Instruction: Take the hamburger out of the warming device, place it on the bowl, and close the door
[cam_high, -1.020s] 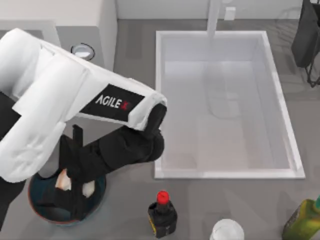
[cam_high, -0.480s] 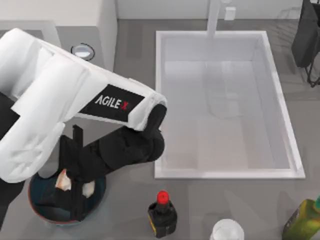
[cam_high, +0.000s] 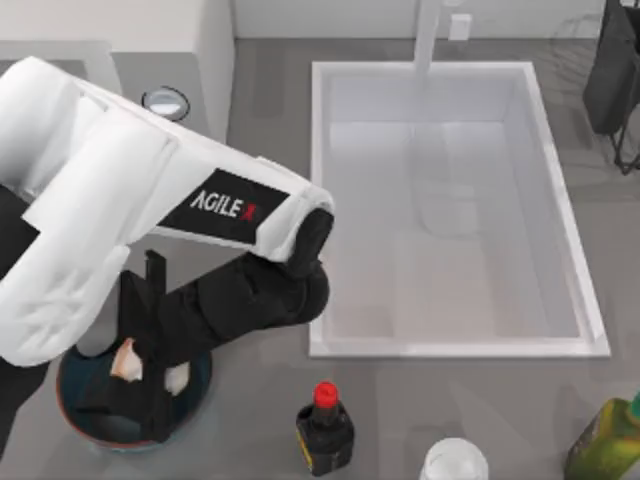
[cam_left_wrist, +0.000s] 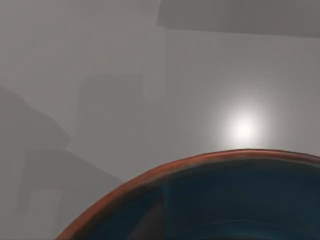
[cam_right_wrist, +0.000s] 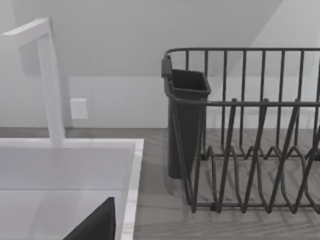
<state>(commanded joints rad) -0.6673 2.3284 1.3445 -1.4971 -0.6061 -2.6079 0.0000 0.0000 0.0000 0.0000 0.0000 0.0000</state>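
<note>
The bowl (cam_high: 72, 405), blue-teal with a reddish-brown rim, sits at the table's front left; its rim (cam_left_wrist: 150, 175) also curves through the left wrist view. The hamburger (cam_high: 126, 360) lies inside it, pale lumps showing on both sides of my left gripper (cam_high: 150, 375), which hangs low over the bowl and covers the hamburger's middle. The warming device (cam_high: 150, 25) stands white at the back left, with one silver knob (cam_high: 165, 100) in sight. My left arm hides the door. My right arm is parked, its wrist camera facing the dish rack.
A white sink (cam_high: 560, 200) with a faucet (cam_high: 428, 35) takes up the middle and right. Along the front edge stand a black bottle with a red cap (cam_high: 325, 428), a white cup (cam_high: 455, 463) and a green bottle (cam_high: 605, 440). A dark dish rack (cam_right_wrist: 240, 130) stands at the back right.
</note>
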